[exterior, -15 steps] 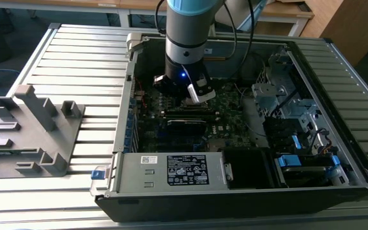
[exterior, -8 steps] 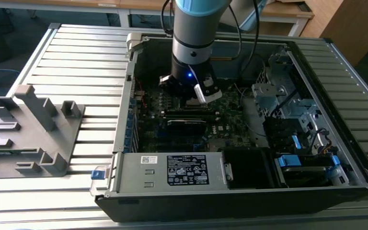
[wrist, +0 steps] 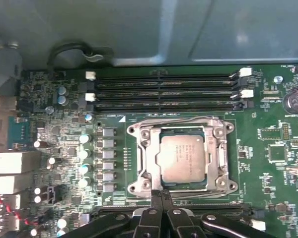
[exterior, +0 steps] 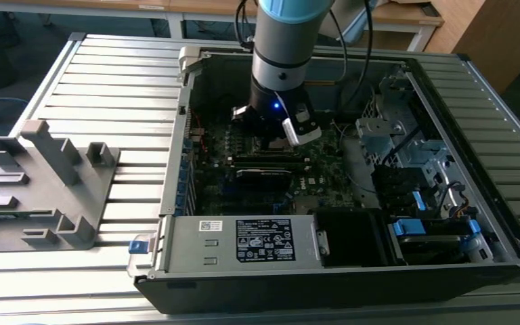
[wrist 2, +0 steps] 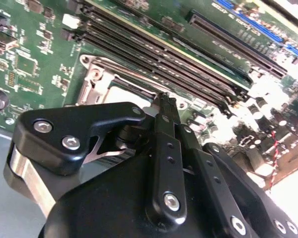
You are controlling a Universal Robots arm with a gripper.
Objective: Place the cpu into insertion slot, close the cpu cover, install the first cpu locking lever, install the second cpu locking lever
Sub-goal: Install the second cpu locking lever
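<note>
The cpu (wrist: 183, 158), a pale silver square, lies flat in the insertion slot (wrist: 134, 130) on the green motherboard. The cpu cover (wrist: 148, 158), a silver frame, lies down around the chip. A thin wire lever (wrist: 179, 119) runs along the socket's edge nearest the memory slots. My gripper (wrist: 161, 194) is shut, its black fingers pressed together with nothing seen between them. The tips sit right at the socket's opposite edge. In the second wrist view the gripper (wrist 2: 164, 99) ends at the cover's (wrist 2: 97, 74) rim, beside the cpu (wrist 2: 126, 94). In the exterior view the gripper (exterior: 273, 139) reaches down into the open computer case.
Long black memory slots (wrist: 164, 91) lie beside the socket, and a row of capacitors (wrist: 84, 153) flanks another side. The grey case wall (wrist: 139, 29) stands behind. A power supply box (exterior: 242, 240), drive bays with blue clips (exterior: 422, 223) and a grey fixture (exterior: 34, 189) surround the work area.
</note>
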